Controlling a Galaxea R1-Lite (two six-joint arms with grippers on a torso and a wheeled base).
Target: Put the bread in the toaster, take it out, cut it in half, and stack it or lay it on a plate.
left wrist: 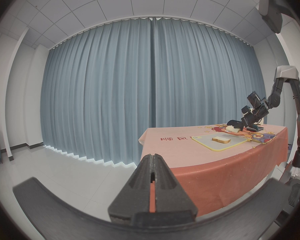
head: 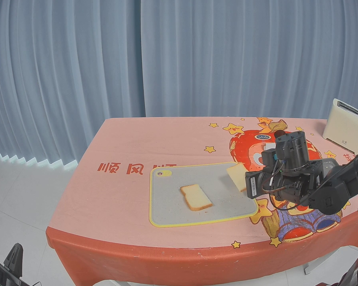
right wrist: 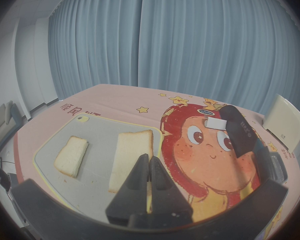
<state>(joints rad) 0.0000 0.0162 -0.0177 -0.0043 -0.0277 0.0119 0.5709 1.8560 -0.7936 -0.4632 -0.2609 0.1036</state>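
A half slice of bread [head: 195, 197] lies flat in the middle of the grey, yellow-rimmed cutting board [head: 167, 211]. My right gripper [head: 245, 184] is shut on a second piece of bread [head: 237, 174], held tilted just above the board's right edge. The right wrist view shows this held bread [right wrist: 131, 155] between the closed fingers [right wrist: 141, 170], with the lying piece [right wrist: 71, 155] to the left of it. The white toaster [head: 346, 126] stands at the table's far right corner. My left gripper [left wrist: 151, 184] is shut on nothing, low and well off the table's left front.
The pink tablecloth [head: 127, 147] has a cartoon print at the right. A black object with a white block beside it is on that print, between the right gripper and the toaster [right wrist: 285, 122]. The table's left end is bare cloth.
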